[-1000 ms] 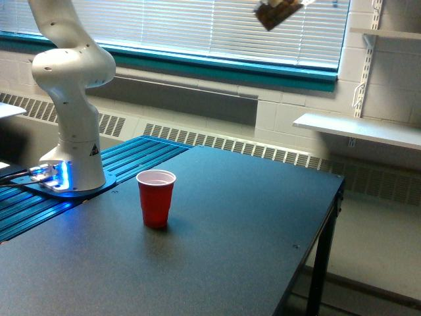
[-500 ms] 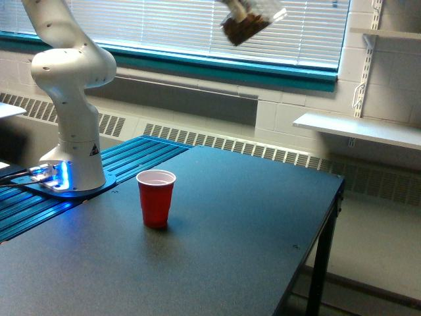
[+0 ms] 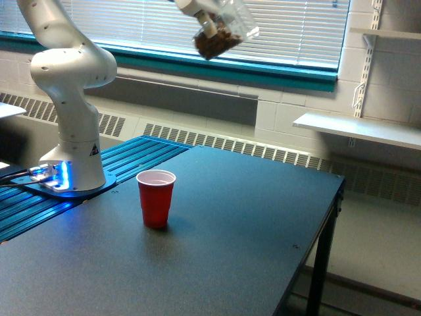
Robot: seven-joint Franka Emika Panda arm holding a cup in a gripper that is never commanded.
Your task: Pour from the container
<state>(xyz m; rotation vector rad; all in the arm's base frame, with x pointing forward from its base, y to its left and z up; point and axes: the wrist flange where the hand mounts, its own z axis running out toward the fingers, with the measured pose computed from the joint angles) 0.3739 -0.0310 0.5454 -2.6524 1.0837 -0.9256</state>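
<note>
Dark matte table point(image 3: 250, 217) fronts white blinds point(image 3: 131, 20) and radiator point(image 3: 217, 139).

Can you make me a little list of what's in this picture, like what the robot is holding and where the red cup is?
holding: a clear container, tilted, high up near the top edge
inside it: brown bits, gathered at its lower end
gripper: only partly in view, shut on the container
red cup: upright on the dark table, looks empty
pouring: nothing falling yet
container vs cup: container is high above, toward the exterior view's right
</note>
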